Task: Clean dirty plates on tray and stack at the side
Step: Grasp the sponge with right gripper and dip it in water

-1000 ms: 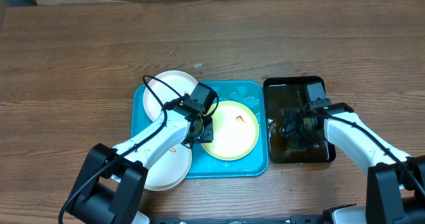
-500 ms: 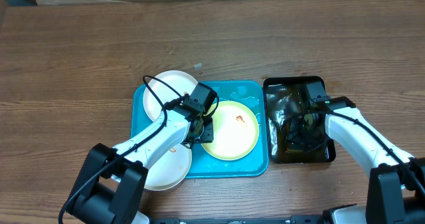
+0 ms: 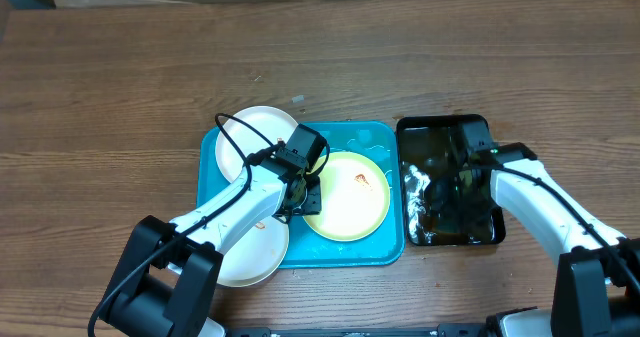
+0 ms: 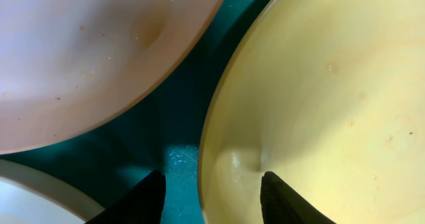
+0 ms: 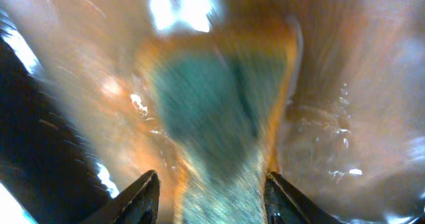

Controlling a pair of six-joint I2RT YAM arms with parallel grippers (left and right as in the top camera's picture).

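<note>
The turquoise tray holds a pale yellow-green plate with an orange-red smear, a white plate at its back left, and a second white plate overhanging its front left edge. My left gripper is open, its fingers straddling the yellow-green plate's left rim, one finger on the tray floor. My right gripper is down in the black tray, part open around a green and yellow sponge in brownish water.
The black tray stands right against the turquoise tray's right side and holds sloshing water with glints. A white plate fills the upper left of the left wrist view. Bare wooden table lies behind and to the left.
My right gripper has shifted slightly within the black tray and the water has sloshed toward its left side. The left arm and the plates have not moved.
</note>
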